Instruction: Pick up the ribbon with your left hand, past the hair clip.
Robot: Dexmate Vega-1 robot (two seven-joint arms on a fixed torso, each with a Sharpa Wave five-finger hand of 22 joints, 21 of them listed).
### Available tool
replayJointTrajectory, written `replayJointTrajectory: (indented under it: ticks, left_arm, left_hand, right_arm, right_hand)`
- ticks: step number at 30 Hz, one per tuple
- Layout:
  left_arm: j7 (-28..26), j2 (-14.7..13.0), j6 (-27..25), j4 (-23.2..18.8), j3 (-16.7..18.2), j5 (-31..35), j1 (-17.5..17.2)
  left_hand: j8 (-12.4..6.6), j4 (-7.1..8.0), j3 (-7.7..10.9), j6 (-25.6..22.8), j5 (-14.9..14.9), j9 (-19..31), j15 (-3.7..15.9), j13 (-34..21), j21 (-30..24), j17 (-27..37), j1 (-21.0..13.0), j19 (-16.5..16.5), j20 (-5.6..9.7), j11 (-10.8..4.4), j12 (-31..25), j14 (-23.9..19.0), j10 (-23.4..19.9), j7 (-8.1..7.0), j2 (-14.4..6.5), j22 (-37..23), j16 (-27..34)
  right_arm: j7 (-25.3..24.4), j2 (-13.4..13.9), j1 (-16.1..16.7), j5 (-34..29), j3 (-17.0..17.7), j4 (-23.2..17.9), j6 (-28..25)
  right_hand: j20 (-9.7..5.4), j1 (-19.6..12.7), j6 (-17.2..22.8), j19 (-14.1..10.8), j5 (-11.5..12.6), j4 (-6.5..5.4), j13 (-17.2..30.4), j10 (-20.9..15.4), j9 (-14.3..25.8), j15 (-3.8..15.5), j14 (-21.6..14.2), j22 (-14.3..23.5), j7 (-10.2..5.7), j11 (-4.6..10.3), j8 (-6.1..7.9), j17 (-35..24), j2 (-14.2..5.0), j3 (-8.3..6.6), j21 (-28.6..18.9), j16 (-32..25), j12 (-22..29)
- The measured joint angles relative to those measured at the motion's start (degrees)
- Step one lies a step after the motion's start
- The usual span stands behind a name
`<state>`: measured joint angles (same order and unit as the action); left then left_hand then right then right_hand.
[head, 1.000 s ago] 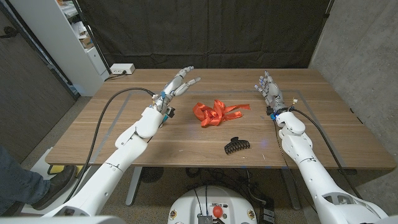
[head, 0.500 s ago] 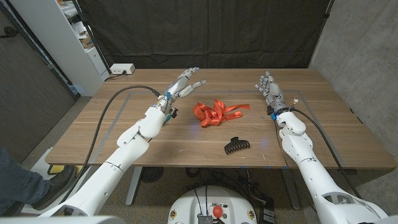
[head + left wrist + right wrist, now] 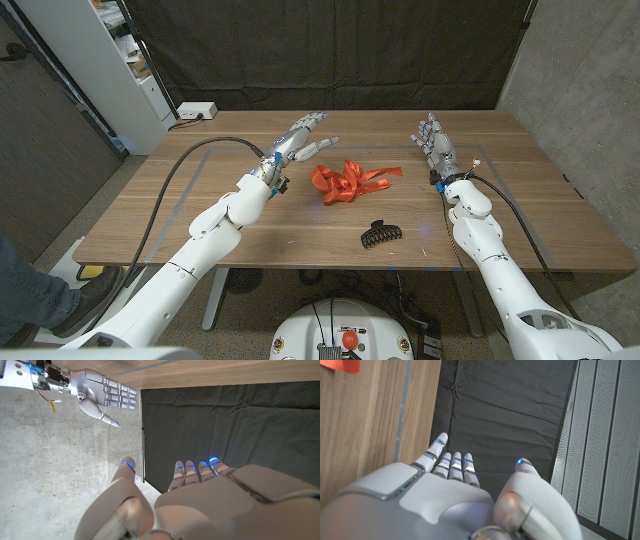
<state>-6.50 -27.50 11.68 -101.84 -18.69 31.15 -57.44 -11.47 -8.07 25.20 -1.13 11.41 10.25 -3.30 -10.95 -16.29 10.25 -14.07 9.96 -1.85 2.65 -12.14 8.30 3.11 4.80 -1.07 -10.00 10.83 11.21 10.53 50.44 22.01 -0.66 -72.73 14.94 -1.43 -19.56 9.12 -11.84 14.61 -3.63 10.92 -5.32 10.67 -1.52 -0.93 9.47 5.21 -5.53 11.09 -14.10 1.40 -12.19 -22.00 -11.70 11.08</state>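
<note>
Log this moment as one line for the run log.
left hand: open, raised left of ribbon | right hand: open | clip: on table, untouched

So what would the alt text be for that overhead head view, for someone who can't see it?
An orange ribbon lies bunched on a wooden table, the robot's open left hand just beside it. A black hair clip lies nearer; the open right hand waits opposite.
</note>
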Motion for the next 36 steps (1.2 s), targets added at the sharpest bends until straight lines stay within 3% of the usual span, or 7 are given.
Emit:
replayJointTrajectory:
  ticks: [4,5,11,21,24,32,36]
  left_arm:
    - [0.0,-0.4,0.0,-0.6,-0.5,0.0,-0.1]
    - [-0.4,-0.6,-1.3,-0.7,-0.7,3.8,-0.2]
    - [-0.4,-1.2,-2.2,-1.6,-1.4,6.0,-0.3]
    - [-0.3,-1.8,-4.0,-2.7,-2.9,8.9,-0.2]
    - [-0.3,-1.9,-4.7,-3.0,-3.4,9.9,-0.2]
    - [-0.5,-2.0,-7.8,-4.0,-4.7,13.6,0.0]
    - [-0.6,-2.0,-8.3,-4.2,-5.2,14.0,0.0]
  left_hand:
    - [0.26,-0.24,0.25,0.2,0.0,0.0,-0.18,0.0,0.0,0.0,-0.3,0.0,0.0,0.0,0.0,-0.2,0.0,-0.21,0.1,0.0,0.0]
    - [0.25,-0.24,0.25,0.2,0.0,0.0,-0.18,0.0,0.0,0.0,-0.5,0.0,0.0,0.0,0.0,-0.2,0.0,-0.21,0.0,0.0,0.0]
    - [0.25,-0.24,0.25,0.2,0.0,0.0,-0.48,0.0,0.4,0.0,-0.7,-0.2,-0.26,0.0,0.0,-0.5,0.0,-0.21,0.2,0.0,0.0]
    - [0.46,-0.66,0.3,0.5,0.0,0.0,-0.48,0.0,0.4,0.0,-1.2,-0.1,-1.55,0.2,0.0,-0.5,0.2,-0.52,0.3,0.0,0.0]
    - [0.46,-0.66,0.3,0.9,0.0,0.0,-0.76,-0.1,0.4,0.0,-1.4,-0.1,-2.44,0.22,0.0,-0.8,0.2,-0.8,0.5,0.0,0.0]
    - [0.46,-1.35,0.08,1.9,0.0,0.0,-1.07,-0.1,0.4,0.0,-3.6,-0.3,-8.6,0.22,0.0,-1.5,0.2,-1.42,2.3,-0.3,0.0]
    - [0.46,-1.35,0.08,1.6,0.0,0.0,-1.59,-0.1,0.4,0.0,-4.1,-0.8,-9.59,0.55,0.0,-2.4,-0.1,-2.13,2.8,-0.3,0.4]
  right_arm:
    - [0.0,-0.2,0.5,0.1,0.0,-0.6,0.2]
    - [0.0,-0.2,0.5,0.1,0.0,-0.6,0.2]
    - [-0.1,-0.3,0.8,0.2,0.1,-0.8,0.4]
    - [0.0,-0.4,0.9,0.7,0.3,-0.7,0.7]
    - [0.1,-0.5,0.9,0.9,0.4,-0.4,0.8]
    - [0.3,-0.6,0.8,1.0,0.6,0.1,0.9]
    - [0.3,-0.7,0.8,1.1,0.7,0.2,0.9]
  right_hand:
    - [0.0,0.0,0.0,0.0,0.0,0.0,0.0,0.0,0.0,0.0,0.0,0.0,0.0,0.0,0.0,0.0,0.0,0.0,0.0,0.0,0.0]
    - [0.0,0.0,0.0,0.0,0.0,0.0,0.0,0.0,0.0,0.0,0.0,0.0,0.0,0.0,0.0,0.0,0.0,0.0,0.0,0.0,0.0]
    - [0.0,0.0,0.0,0.0,0.0,0.0,0.0,0.0,0.0,0.0,0.0,0.0,0.0,0.0,0.0,0.3,0.0,0.0,0.4,0.0,0.0]
    - [-0.22,0.0,0.0,-0.2,0.0,0.0,0.0,-0.3,0.0,0.0,-0.4,0.0,0.0,0.32,0.0,0.3,0.0,0.0,0.6,0.0,0.0]
    - [-0.32,0.0,0.0,-0.3,0.0,0.0,0.0,-0.3,0.0,-0.01,-0.4,0.0,0.01,0.32,0.0,0.3,0.0,0.0,0.6,0.0,0.0]
    - [-0.11,0.0,0.0,-0.5,0.0,0.24,0.0,-0.3,0.0,0.0,-0.4,0.0,0.01,0.32,0.0,0.3,0.0,0.24,0.8,0.0,0.0]
    - [-0.11,0.0,0.3,-0.5,0.0,0.24,0.0,-0.3,0.0,0.0,-0.4,0.0,-0.3,0.31,0.0,0.3,0.0,0.24,1.0,0.0,0.0]
